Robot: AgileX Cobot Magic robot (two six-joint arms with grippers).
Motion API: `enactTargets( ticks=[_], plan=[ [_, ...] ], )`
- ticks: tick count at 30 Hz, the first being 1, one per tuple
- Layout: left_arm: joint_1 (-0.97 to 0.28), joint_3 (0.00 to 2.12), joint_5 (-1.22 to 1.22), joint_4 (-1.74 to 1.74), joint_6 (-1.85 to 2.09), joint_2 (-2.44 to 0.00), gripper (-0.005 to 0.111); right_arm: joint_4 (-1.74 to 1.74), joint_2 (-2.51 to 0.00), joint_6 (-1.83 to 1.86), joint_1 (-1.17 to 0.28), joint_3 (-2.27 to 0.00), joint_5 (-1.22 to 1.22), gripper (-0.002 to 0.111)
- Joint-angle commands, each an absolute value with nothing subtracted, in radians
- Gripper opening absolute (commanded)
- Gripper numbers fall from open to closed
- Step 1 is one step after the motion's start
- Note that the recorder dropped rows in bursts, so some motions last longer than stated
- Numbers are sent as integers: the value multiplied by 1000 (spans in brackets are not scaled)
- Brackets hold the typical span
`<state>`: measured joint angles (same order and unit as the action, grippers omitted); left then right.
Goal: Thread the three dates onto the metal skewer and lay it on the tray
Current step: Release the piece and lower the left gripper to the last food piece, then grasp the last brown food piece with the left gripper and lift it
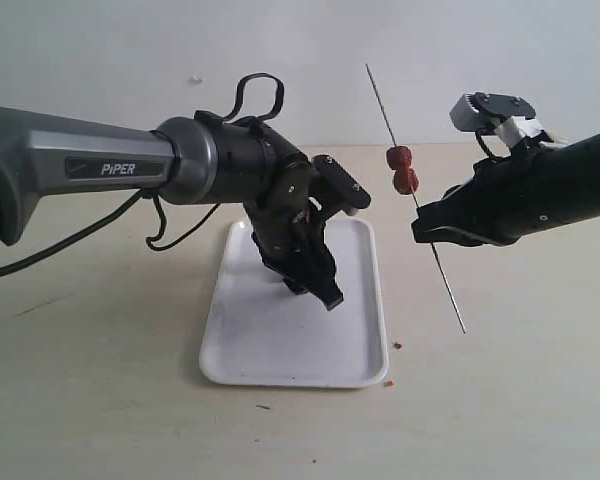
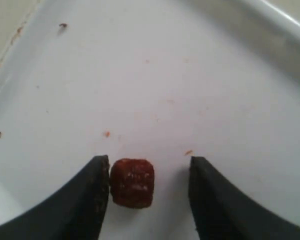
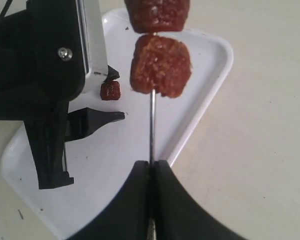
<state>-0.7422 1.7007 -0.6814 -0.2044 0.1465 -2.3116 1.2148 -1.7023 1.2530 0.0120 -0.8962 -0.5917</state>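
Closest to the lens, the left gripper (image 2: 149, 167) showed only the tips of its two black fingers (image 2: 92, 195), spread apart over the tray (image 2: 200, 75), the rest of them cut off by the frame's edge. Between them sat the loose date (image 2: 132, 182), a small, blocky, wrinkled dark red-brown piece, soft with blur. It touched one finger's inner face, or nearly so, while a clear gap separated it from the other. Tiny reddish crumbs (image 2: 106, 133) dotted the white floor just beyond the fingertips. In the exterior view that date could not be seen at all, hidden behind the left gripper's body, which hung low over the tray. The right gripper (image 3: 151, 167) had its fingers pressed together on the skewer (image 3: 151, 125), a thin grey rod held tilted in the air. In the wrist view the stretch behind the pinch was lost between the fingers. The exterior view showed it jutting out below the gripper toward the table (image 1: 520, 400), though whether its end touched could not be told. Ahead of the pinch, apart from the fingertips, the lower date (image 3: 160, 65) rode the rod, rough and reddish, with the upper date (image 3: 157, 12) touching it and half cropped by the frame.
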Motion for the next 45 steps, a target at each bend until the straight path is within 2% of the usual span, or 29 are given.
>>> enactTargets(
  ticks=[1,14,21,33,40,45],
  plan=[
    [-740,1701,-711,-204,138,-2318,51,1214,-1693,1252,14,-904,-595,0],
    [-740,1701,-733,-203,115,-2318,50,1214,-1693,1252,14,-904,-595,0],
    [-740,1701,-733,-203,97,-2318,30,1214,-1693,1252,14,-904,-595,0],
    [-725,1701,-683,-203,-38,-2268,30,1214,-1693,1252,14,-904,-599,0],
    [-654,1701,-551,-164,-307,-2168,30,1207,-1693,1252,14,-904,-671,0],
    [-579,1701,-466,0,-333,-2115,30,1197,-1695,1218,12,-894,-681,0]
  ],
)
